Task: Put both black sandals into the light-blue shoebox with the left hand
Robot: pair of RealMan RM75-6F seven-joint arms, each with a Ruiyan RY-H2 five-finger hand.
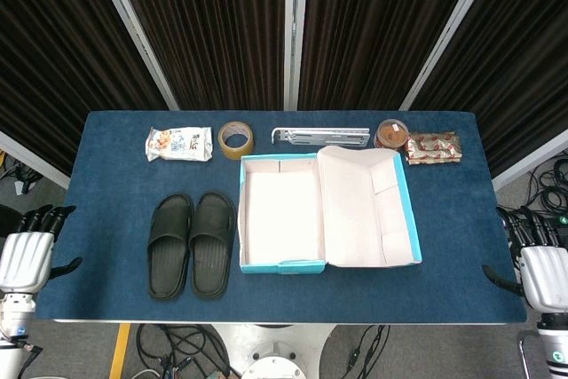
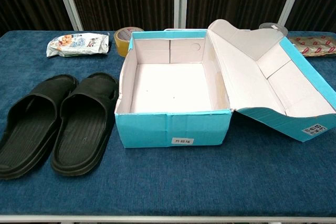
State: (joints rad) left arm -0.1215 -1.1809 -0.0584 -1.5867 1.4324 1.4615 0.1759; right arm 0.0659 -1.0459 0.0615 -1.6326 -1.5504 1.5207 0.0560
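Two black sandals lie side by side on the blue table, the left sandal and the right sandal, soles down. Just to their right stands the light-blue shoebox, empty inside, with its lid flapped open to the right. My left hand hangs off the table's left edge, fingers apart and holding nothing. My right hand sits off the right edge, likewise empty with fingers spread. Neither hand shows in the chest view.
Along the far side of the table lie a snack bag, a tape roll, a metal bracket, a round tin and a patterned packet.
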